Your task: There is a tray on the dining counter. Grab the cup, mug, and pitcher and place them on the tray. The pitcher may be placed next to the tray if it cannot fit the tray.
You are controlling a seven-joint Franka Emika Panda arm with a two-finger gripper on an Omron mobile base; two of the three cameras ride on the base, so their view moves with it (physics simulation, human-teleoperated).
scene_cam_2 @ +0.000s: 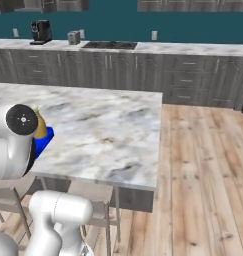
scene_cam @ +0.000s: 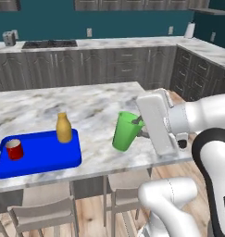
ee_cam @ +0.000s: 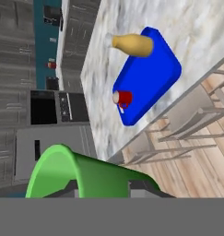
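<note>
Green cup gripped in the pincer, tilted above the marble bench
The pincer is clenched on the cup's rim — well apart from the blue tray at the bench's near edge; on the tray stand the red mug and the yellow pitcher, upright at opposite ends

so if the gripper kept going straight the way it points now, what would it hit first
Apart from the cup clamped in the gripper, probably the tray. In the hand view the line runs past the cup's rim toward the tray holding the mug and pitcher, though depth is unclear.
</note>
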